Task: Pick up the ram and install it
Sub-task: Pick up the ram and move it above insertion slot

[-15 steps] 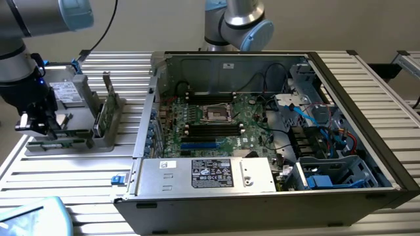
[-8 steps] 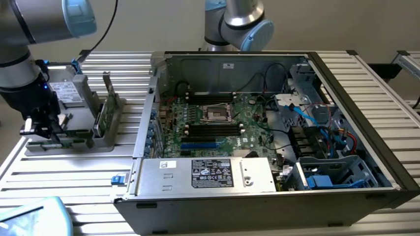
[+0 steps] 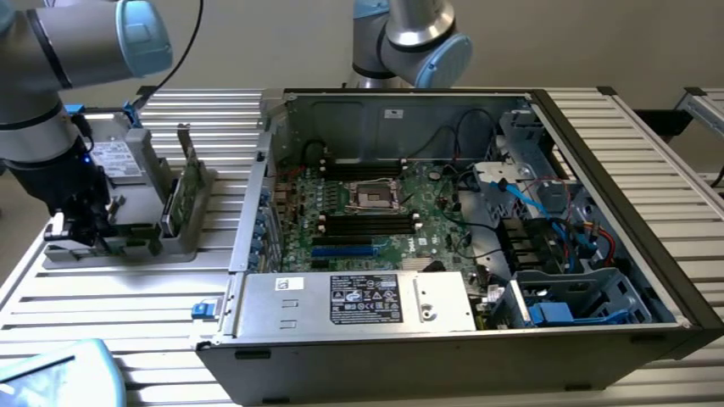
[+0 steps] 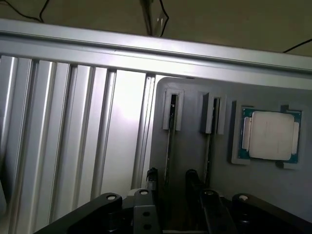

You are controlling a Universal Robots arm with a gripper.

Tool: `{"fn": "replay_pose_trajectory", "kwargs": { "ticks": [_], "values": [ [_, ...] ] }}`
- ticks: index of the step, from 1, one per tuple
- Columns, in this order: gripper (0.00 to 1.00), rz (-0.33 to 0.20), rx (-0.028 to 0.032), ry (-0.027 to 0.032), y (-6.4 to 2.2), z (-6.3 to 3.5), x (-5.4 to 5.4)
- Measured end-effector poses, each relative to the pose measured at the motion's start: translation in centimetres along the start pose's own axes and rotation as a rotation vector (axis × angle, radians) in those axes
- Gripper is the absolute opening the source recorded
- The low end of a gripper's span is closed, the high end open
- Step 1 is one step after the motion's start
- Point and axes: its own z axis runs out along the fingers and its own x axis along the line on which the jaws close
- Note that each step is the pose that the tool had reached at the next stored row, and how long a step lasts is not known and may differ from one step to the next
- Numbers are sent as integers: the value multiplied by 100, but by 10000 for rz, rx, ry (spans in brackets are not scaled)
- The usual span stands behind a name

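Nearest the wrist camera sits the tool, its two dark fingers partly open and holding nothing. The ram stands on edge in a narrow slot of the grey holder, and we see it as a thin dark line running between the open fingers with a gap on either side. It has not been lifted.

In the neighbouring slot stands a second thin board, also edge-on, and we cannot tell what kind it is. Just beyond that slot the square silver processor lies flat in its own recess of the holder.

In the exterior view the tool hangs low over the end of the holder toward that view's left, carried by the grey arm with pale blue joint caps. A taller green card with a metal bracket stands upright in the holder on the side nearer the computer.

The holder rests on the slatted aluminium table. Just beside it, toward the exterior view's right, lies the open computer case — its green motherboard is exposed, and the silver power supply sits along the case's near edge. A second arm rises behind the case.
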Motion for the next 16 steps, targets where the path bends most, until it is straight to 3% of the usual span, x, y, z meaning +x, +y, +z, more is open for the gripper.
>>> {"fn": "replay_pose_trajectory", "kwargs": {
  "ticks": [9, 16],
  "values": [
    [37, -3, -23, -3, -30, 101, 6],
    [37, -5, -66, -8, -51, 104, 9]
  ]
}}
